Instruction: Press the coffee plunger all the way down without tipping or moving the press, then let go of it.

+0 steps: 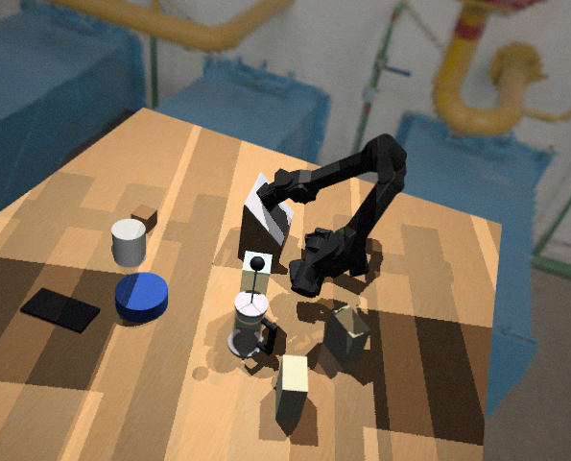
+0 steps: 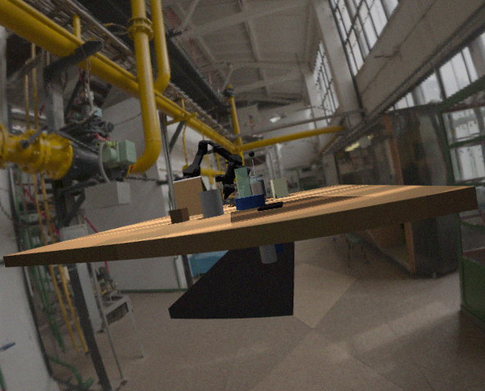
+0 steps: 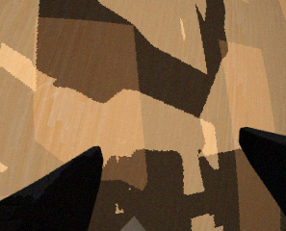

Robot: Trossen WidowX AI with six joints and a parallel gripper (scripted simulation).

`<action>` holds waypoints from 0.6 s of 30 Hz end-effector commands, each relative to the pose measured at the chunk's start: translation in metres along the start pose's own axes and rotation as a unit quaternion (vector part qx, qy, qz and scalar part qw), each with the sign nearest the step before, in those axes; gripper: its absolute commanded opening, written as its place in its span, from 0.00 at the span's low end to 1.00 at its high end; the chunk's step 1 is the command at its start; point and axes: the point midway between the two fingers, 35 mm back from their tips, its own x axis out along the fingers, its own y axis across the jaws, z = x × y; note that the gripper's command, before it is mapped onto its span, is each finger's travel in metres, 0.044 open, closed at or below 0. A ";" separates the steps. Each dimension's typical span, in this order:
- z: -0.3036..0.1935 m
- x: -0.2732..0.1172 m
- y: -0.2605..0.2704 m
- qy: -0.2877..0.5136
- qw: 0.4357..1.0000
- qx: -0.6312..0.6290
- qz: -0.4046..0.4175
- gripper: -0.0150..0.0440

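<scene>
Well apart from the press (image 1: 249, 317), the folded arm's pincer (image 1: 302, 285) gapes.

Black fingers spread wide over patchwork wooden table (image 3: 117, 58)

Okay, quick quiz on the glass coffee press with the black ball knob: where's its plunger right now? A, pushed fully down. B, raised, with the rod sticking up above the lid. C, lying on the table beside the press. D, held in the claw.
B: the black ball knob stands high on its thin rod above the lid of the glass coffee press, and the black claw sits open off to the side, touching nothing.
</scene>
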 end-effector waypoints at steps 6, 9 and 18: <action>-0.009 -0.017 0.007 0.044 0.994 -0.098 0.019 1.00; -0.023 -0.040 0.014 0.098 0.968 -0.223 0.053 1.00; -0.043 -0.129 0.033 0.189 0.798 -0.518 0.244 1.00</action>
